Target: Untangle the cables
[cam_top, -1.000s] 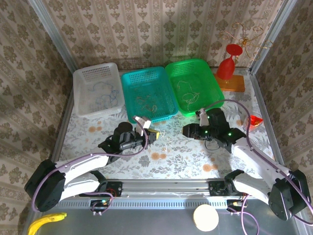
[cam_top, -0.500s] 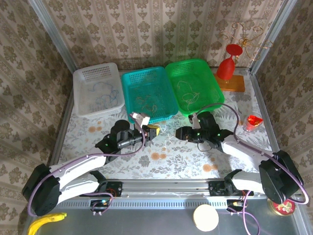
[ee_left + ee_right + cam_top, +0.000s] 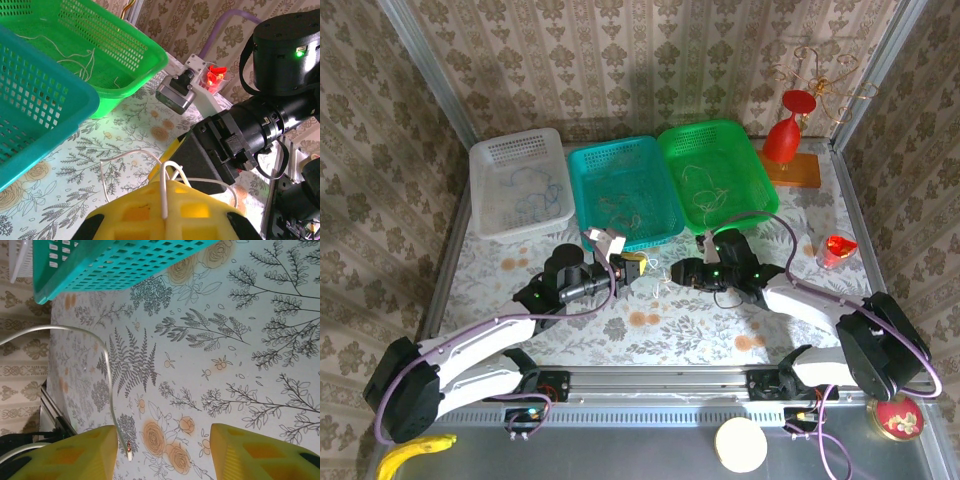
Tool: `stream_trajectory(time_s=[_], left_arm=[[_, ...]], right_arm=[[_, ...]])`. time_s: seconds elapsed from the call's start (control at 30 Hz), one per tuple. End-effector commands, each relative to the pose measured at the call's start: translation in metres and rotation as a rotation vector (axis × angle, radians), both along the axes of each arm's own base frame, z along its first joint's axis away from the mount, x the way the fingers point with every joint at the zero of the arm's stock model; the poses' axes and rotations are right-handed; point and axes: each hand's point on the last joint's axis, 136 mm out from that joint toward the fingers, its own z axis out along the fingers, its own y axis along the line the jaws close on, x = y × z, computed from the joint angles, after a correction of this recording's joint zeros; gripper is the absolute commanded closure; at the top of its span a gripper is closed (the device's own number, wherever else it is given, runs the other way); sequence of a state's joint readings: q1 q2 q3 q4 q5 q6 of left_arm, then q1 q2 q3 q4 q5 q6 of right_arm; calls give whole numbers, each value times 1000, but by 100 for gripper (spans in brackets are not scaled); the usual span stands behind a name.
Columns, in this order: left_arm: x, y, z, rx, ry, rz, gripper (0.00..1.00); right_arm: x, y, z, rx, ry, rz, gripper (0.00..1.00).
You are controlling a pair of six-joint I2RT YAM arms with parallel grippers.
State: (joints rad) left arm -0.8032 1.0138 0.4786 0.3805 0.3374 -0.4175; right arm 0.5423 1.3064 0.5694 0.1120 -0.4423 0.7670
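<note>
The left gripper (image 3: 163, 199) is clamped tight on a pale cream cable (image 3: 131, 152), which loops out over the flowered table (image 3: 700, 320) just in front of the teal basket (image 3: 615, 148). The right gripper (image 3: 162, 440) stands about half open. The cable's free end hangs in the gap close beside one finger (image 3: 75, 457), not pinched. To do this well, the right arm should centre the strand between its fingers before closing. It should then draw gently away from the left, watching that the loop opens rather than tightens into a knot.
</note>
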Motion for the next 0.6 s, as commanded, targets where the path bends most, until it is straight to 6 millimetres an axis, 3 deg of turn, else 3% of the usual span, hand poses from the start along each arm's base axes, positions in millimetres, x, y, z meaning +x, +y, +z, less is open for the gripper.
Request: stream_trajectory(time_s=[0.0,0.13,0.4,0.57], left_arm=[[0,0,16,-23,-28,-7,100],[0,0,17,-26,-30,-7,100],[-1,1,17,-29,-30,-5,100],[-2,4,9,-21,-18,4,100]], right_arm=[[7,13,16,51,-26,11,48],[6,16,17,56,-28,17,57],[9,15,25,59,-48,9,100],[18,-3,46,37,-94,-29,100]])
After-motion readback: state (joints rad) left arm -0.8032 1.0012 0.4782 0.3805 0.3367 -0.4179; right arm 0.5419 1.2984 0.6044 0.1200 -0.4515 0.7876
